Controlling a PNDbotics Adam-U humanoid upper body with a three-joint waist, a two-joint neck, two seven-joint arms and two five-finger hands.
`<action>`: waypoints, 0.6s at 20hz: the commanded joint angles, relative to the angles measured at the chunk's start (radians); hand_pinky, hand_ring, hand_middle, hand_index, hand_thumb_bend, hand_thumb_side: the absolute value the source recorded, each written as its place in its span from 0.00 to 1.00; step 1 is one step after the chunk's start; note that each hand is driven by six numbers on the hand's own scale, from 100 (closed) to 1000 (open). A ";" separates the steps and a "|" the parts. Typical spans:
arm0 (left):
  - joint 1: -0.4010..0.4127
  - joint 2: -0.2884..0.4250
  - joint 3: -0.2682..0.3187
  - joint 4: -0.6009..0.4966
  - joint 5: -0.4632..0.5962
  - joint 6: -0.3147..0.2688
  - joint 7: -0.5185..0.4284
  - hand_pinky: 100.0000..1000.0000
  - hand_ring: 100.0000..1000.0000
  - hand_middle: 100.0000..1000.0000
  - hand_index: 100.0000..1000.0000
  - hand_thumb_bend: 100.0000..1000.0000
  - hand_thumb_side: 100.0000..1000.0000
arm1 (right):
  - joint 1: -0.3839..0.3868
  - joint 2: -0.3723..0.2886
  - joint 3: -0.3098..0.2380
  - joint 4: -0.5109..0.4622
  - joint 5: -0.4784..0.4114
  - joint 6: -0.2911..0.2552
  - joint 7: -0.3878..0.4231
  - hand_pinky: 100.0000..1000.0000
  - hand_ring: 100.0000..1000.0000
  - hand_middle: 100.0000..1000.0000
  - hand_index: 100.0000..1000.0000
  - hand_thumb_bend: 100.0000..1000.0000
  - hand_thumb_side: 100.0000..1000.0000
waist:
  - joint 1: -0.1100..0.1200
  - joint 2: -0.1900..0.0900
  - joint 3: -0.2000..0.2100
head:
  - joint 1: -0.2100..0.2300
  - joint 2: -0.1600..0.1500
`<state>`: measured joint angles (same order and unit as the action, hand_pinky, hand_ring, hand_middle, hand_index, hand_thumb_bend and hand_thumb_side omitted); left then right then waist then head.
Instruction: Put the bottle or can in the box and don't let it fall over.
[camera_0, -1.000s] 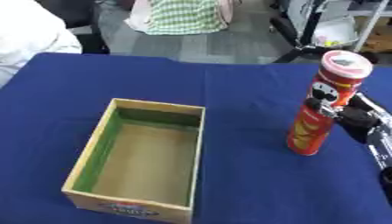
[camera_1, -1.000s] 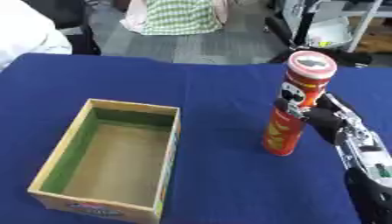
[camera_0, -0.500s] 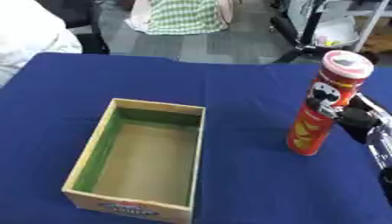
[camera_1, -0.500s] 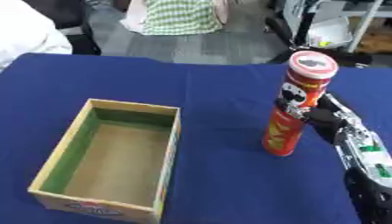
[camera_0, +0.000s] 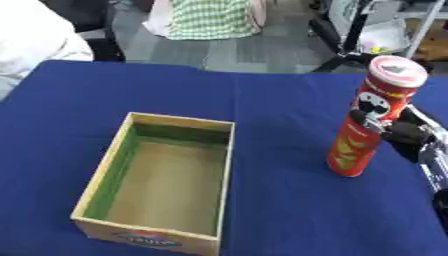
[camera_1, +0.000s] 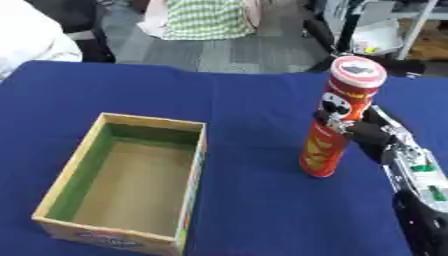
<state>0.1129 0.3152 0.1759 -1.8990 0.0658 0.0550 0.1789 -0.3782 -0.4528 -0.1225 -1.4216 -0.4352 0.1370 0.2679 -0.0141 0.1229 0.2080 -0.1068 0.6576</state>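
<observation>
Red and tall, one crisp can (camera_1: 338, 117) stands upright on the blue table (camera_0: 280, 110), well right of one empty wooden box (camera_0: 162, 182). The right robot hand (camera_1: 363, 132) curls fingers round its middle. Likely light, stiff, top-heavy; a mid-height hold suits.

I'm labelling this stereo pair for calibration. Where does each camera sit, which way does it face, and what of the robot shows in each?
Left eye view: in the head, looking down at the blue table, open box and upright can; only part of the right robot hand shows at the right edge.
Right eye view: beside it, facing the same way; more of the right robot hand and forearm shows, fingers at the can.
Both share table, box, can; no left hand.
</observation>
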 joint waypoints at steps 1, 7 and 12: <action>-0.003 0.010 0.007 -0.014 -0.001 0.000 0.000 0.92 0.74 0.80 0.80 0.00 0.70 | -0.020 -0.029 -0.004 -0.030 -0.003 0.002 -0.004 0.90 0.94 0.98 0.22 0.28 0.00 | 0.000 -0.008 0.000 | 0.003 -0.006; -0.003 0.011 0.006 -0.014 0.000 0.000 -0.001 0.92 0.74 0.80 0.80 0.00 0.70 | -0.026 -0.036 0.002 -0.057 0.010 0.006 -0.010 0.90 0.93 0.98 0.20 0.28 0.00 | 0.000 -0.009 0.000 | 0.006 -0.005; -0.003 0.014 0.005 -0.014 0.001 0.000 -0.003 0.92 0.74 0.80 0.80 0.00 0.70 | -0.039 -0.045 0.015 -0.106 0.011 0.020 -0.019 0.90 0.93 0.98 0.21 0.28 0.00 | -0.001 -0.012 -0.001 | 0.007 -0.003</action>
<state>0.1129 0.3152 0.1759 -1.8990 0.0659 0.0555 0.1780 -0.3972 -0.4624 -0.1057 -1.4901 -0.4265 0.1538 0.2518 -0.0148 0.1228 0.2075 -0.1023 0.6579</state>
